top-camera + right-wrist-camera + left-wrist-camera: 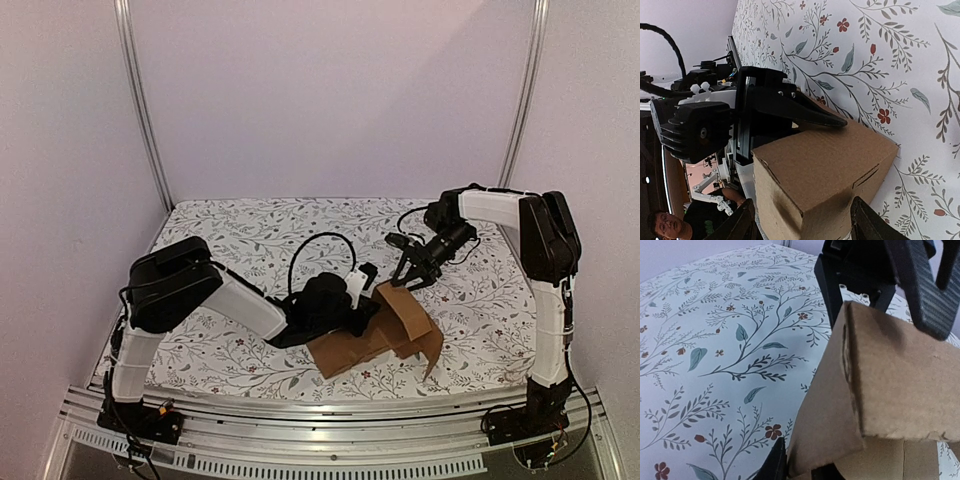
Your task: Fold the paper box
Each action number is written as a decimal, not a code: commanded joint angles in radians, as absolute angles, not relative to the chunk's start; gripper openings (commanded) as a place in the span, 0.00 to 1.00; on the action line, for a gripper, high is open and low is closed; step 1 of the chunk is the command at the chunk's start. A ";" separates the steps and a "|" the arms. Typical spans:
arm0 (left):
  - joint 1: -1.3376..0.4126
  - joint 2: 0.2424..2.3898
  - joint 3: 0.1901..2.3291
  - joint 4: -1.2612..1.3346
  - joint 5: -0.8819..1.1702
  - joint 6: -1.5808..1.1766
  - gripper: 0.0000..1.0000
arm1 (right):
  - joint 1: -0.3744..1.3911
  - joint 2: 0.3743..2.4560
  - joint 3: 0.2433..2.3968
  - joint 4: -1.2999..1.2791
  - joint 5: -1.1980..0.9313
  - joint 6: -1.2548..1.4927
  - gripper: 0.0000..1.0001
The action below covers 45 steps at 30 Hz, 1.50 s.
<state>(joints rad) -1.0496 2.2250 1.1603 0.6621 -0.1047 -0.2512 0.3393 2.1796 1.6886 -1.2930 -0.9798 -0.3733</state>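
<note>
Paper box [890, 370] runs off right and bottom edges in left wrist view. Left claw [358, 298] tips hidden behind cardboard from above; grip unreadable.

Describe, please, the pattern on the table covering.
The table covering is white with teal leafy branches and small red flowers, clearest in the left wrist view.

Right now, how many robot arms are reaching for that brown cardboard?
2. The left arm reaches in from the near left and the right arm bends in from the right. Both meet at the paper box. None looks hidden.
</note>
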 commanded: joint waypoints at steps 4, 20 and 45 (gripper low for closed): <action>-1.057 2.293 1.180 0.692 -0.104 -0.227 0.29 | 0.345 2.188 1.664 -1.301 -0.979 -0.391 0.63; -1.014 2.263 1.121 0.795 -0.045 -0.174 0.32 | 0.353 2.228 1.699 -1.336 -0.983 -0.405 0.61; -0.977 2.042 1.076 0.398 -0.055 -0.105 0.56 | 0.353 2.196 1.721 -1.380 -1.000 -0.455 0.63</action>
<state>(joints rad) -0.9897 2.0224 1.1004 0.4194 -0.0383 -0.0727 0.3470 2.2173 1.6970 -1.3441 -0.9821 -0.4335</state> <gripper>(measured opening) 0.575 0.628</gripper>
